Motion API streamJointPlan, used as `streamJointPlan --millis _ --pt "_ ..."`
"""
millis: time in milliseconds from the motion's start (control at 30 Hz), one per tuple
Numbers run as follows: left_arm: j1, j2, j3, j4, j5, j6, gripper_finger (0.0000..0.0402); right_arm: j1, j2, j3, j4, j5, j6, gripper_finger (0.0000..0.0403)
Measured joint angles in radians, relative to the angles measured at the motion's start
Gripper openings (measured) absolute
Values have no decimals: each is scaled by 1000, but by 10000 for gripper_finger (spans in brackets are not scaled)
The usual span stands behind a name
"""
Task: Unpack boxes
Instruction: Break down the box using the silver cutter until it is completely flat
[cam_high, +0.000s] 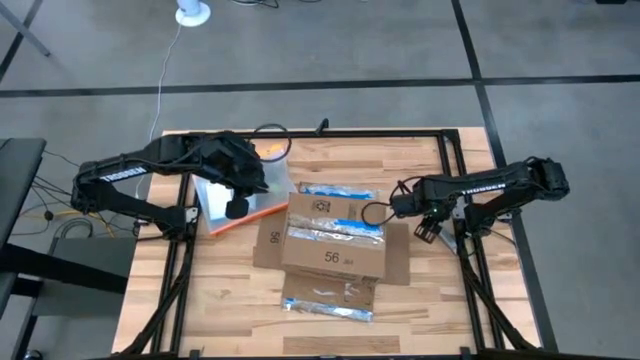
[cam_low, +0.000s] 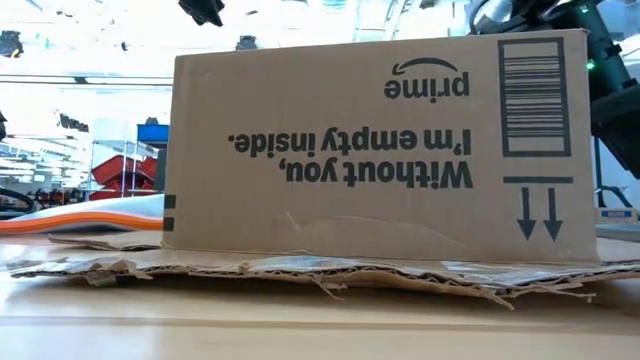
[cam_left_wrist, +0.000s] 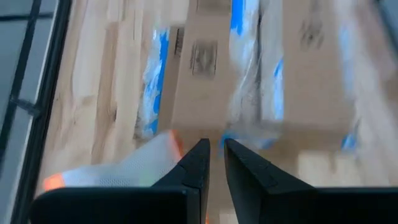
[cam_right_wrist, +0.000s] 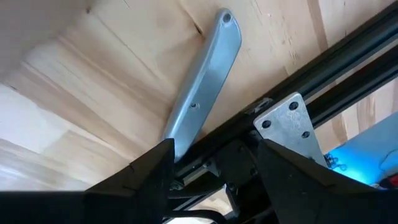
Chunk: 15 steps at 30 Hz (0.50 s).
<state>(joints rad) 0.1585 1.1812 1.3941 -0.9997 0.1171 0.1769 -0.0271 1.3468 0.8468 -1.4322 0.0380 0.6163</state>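
The brown cardboard box (cam_high: 335, 240) stands upside down at the table's middle, resting on its spread, torn flaps (cam_low: 300, 268). Blue-and-white tape strips run across it, and its near wall (cam_low: 370, 150) shows print and a barcode. My left gripper (cam_high: 237, 207) hangs shut above the orange-edged clear pouch (cam_high: 225, 200), just left of the box. In the left wrist view the fingers (cam_left_wrist: 214, 155) have nothing between them, and the pouch (cam_left_wrist: 124, 171) lies below them. My right gripper (cam_high: 428, 228) stands open beside the box's right flap (cam_high: 398, 252). Its fingers (cam_right_wrist: 155, 168) are wide apart.
A grey utility knife (cam_right_wrist: 205, 93) lies on the wood beside the black frame rail (cam_right_wrist: 348, 81) and a metal bracket (cam_right_wrist: 283, 121), close under my right gripper. Black frame rails (cam_high: 180, 270) run along the table's left and right sides. A cable loop (cam_high: 270, 135) on my left arm hangs near the far edge.
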Motion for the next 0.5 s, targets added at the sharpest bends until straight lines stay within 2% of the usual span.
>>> streamJointPlan --millis 67,133,367,500 --pt "-22 8 4 106 116 -42 36 -5 0 0 -2 -1 0 214" --pt "-52 39 5 168 162 -55 36 -8 0 0 -4 -1 -2 214" --pt "-61 270 -59 197 129 17 36 0 0 17 -11 0 6 214" --pt "-73 393 -60 115 137 49 36 26 0 56 -46 18 8 214"
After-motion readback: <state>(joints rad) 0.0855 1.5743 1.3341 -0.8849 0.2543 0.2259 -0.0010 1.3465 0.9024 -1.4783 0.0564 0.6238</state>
